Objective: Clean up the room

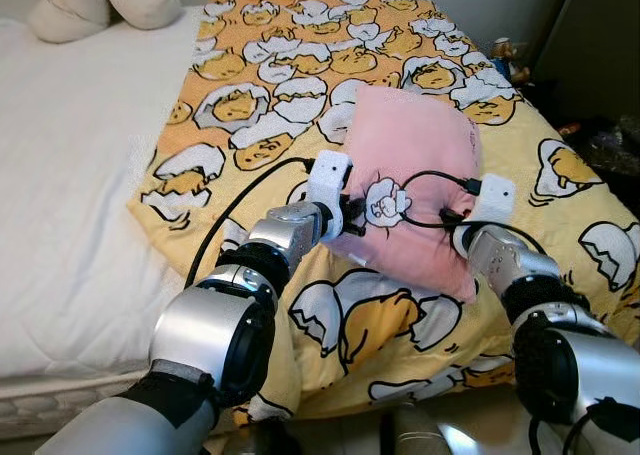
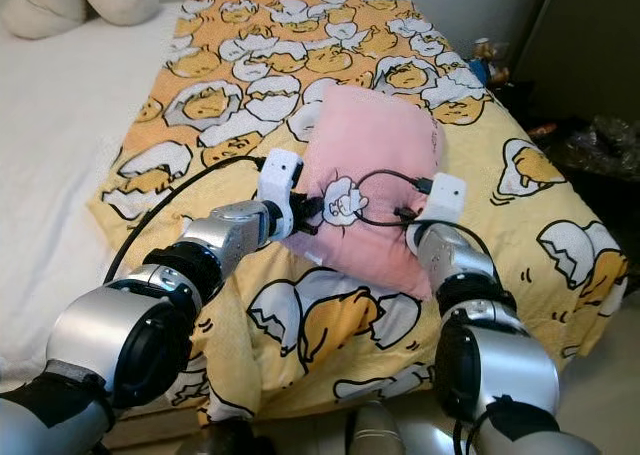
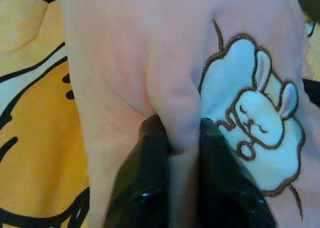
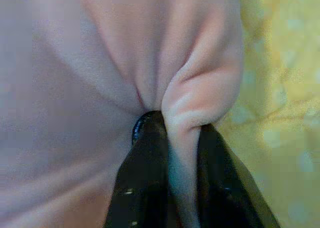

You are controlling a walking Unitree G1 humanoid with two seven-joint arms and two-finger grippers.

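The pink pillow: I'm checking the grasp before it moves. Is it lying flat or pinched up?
Pinched. The left gripper and right gripper each clamp a fold of the pink pillow over the yellow blanket.

Pink pillow (image 1: 410,165) sits centre frame, soft and rumpled, tilted with its far corner toward the upper right. A white bunny patch (image 1: 386,201) marks its near lower-left edge, fabric bunched into folds there.
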